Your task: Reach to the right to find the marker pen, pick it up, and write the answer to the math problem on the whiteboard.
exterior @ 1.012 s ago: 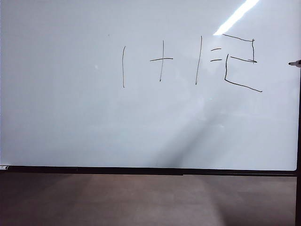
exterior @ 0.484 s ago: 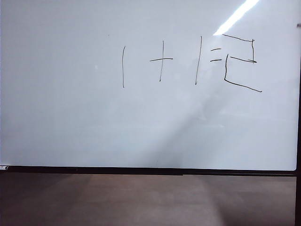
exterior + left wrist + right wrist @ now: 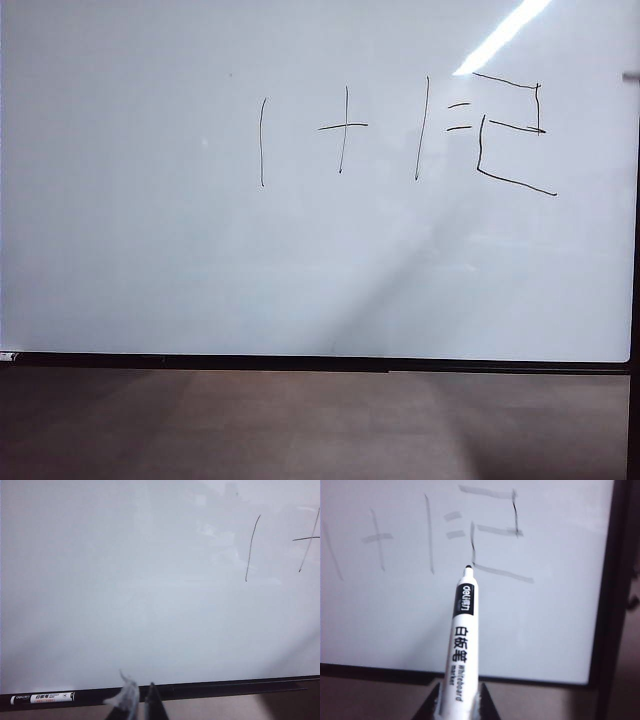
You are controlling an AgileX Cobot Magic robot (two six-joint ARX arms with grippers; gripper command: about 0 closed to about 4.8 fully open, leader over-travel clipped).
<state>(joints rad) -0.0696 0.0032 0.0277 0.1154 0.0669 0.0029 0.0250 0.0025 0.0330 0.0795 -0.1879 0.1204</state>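
Gripping the marker pen [image 3: 461, 645] by its lower barrel, the right tool [image 3: 456, 700] is cut off at the frame edge, so only two dark finger stubs show on either side of the pen. Beyond the dark tip, clear of the surface, lies the whiteboard [image 3: 555, 620], where the answer [image 3: 495, 530], an angular two, sits just ahead and the math problem [image 3: 405, 535] off to one side, both blurred. Its black frame runs just past the tool. The left tool [image 3: 136, 705] pokes in low, its two fingers nearly touching with nothing between them, one wrapped in clear tape. Near it, on the board's frame, lies a second marker pen, its larger print readable. Neither tool shows in the exterior view, but the whiteboard [image 3: 200, 260], the math problem [image 3: 345, 130], the answer and the blurred tip of the held pen do.
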